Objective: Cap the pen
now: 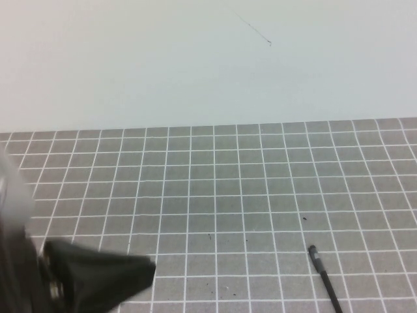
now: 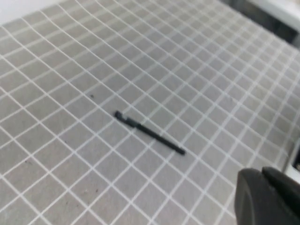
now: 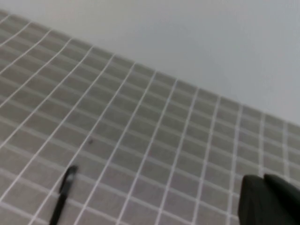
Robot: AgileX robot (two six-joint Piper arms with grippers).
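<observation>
Pen [image 1: 324, 276]: thin, black, lying flat on the gridded mat [image 1: 215, 195] near its near edge, toward the right corner; it runs off the frame's bottom in the high view. Nothing touches it.

Cap: on the pen, at its far end.

Left gripper [image 1: 98, 274]: over the mat's near-left corner, well apart from the pen; fingers closed, empty.

Right gripper [image 3: 269, 201]: out of the high view; its own camera shows a dark fingertip above the mat, pen off to one side. Fingers closed on nothing visible.

Step, as judged: the end, pen capped and let go. Next: draw the left arm back, leave the pen lying.
</observation>
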